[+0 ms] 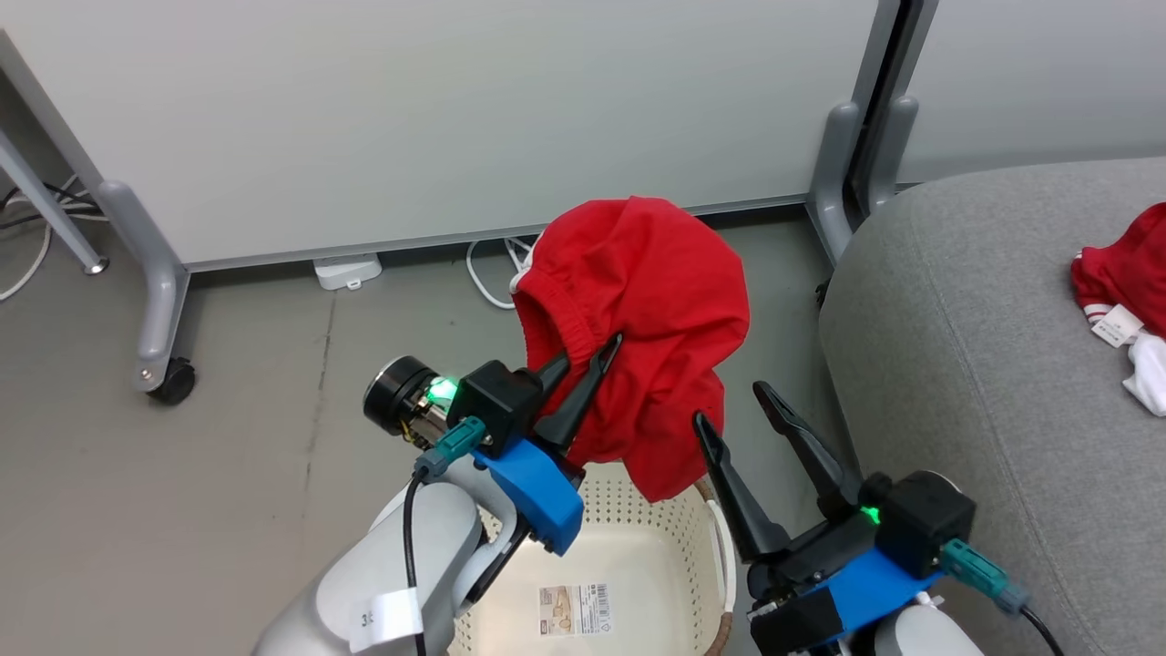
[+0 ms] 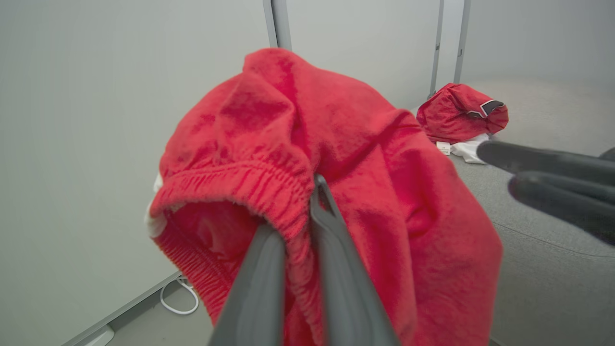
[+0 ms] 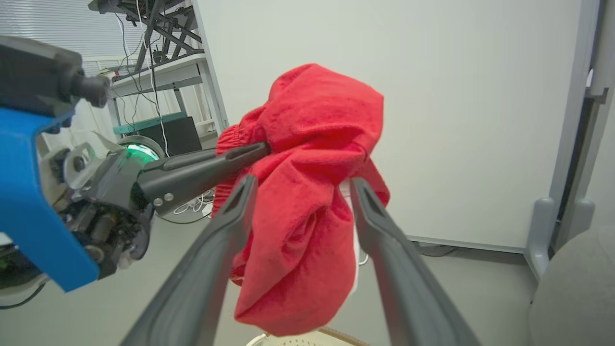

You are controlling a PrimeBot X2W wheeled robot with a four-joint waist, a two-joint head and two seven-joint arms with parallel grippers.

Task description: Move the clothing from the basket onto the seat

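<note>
Low in the head view, the left gripper (image 1: 590, 349) rises from the bottom centre with its 2 fingers pinched almost together on the ribbed elastic band of a red garment (image 1: 647, 301). That cloth hangs bunched at mid-frame, its lower fold dangling over the far rim of the basket (image 1: 629, 519), which sits at the bottom centre partly behind the left forearm. A printed label (image 1: 574, 609) lies on the basket's floor.

At the lower right, the right gripper (image 1: 729, 404) has its 2 fingers spread wide and holds nothing. In the right wrist view the hanging cloth shows between them; whether they touch it I cannot tell. This gripper stands between the held garment and the seat (image 1: 984, 364), which takes up the right side of the frame.

On the seat, at the right edge, lies a second red garment (image 1: 1125, 264) with a white tag (image 1: 1117, 324).

A pale partition panel (image 1: 455, 118) crosses the top, with a caster (image 1: 173, 381) at the left and a white cable (image 1: 483, 282) on the floor below it.
</note>
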